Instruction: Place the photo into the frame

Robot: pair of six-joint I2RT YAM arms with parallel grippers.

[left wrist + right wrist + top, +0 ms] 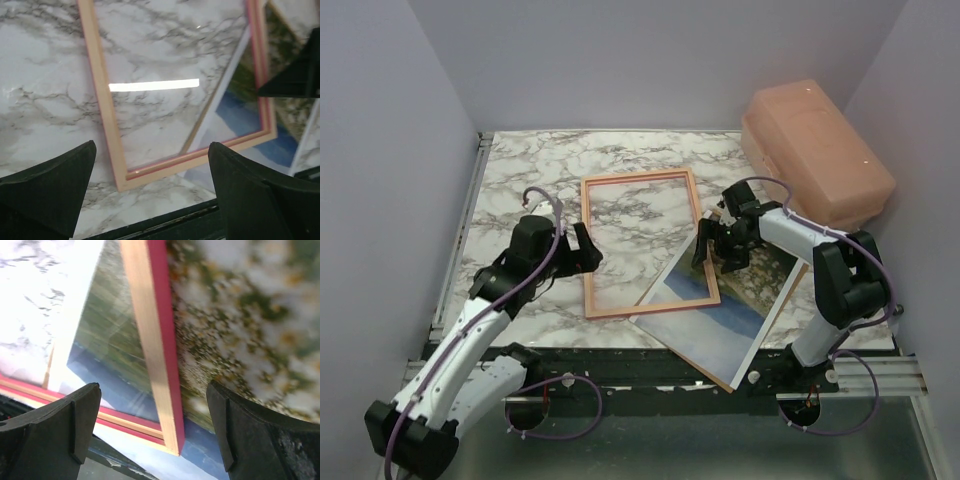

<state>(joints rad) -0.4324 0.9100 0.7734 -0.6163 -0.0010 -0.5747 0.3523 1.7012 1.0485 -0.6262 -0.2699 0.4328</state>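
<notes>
The photo [720, 320] lies picture side up beneath the frame's near right corner, skewed against it, its own near corner hanging past the table edge over the black rail [650, 365]

Just left of the frame [638, 177], the left gripper [582, 250] hovers high by the left border with its fingers [50, 190] wide apart and nothing between them. A push from here would probably pass over the frame and leave the photo where it is

The frame lies flat, tan side up, and its pane catches a strip of light. Because it weighs on the sheet, pulling the photo out could crease or tear the paper

At the frame's right border the right gripper [715, 250] hovers over the photo, fingers [50, 430] spread and empty. Closing here risks catching border and paper together, or slipping on a thin sheet that lies flat

Left of the frame and beyond it the marble is open. Near of it the table ends. Right of it the room is tight, with the photo, the right arm and then the pink box [815, 150] toward the far right
</notes>
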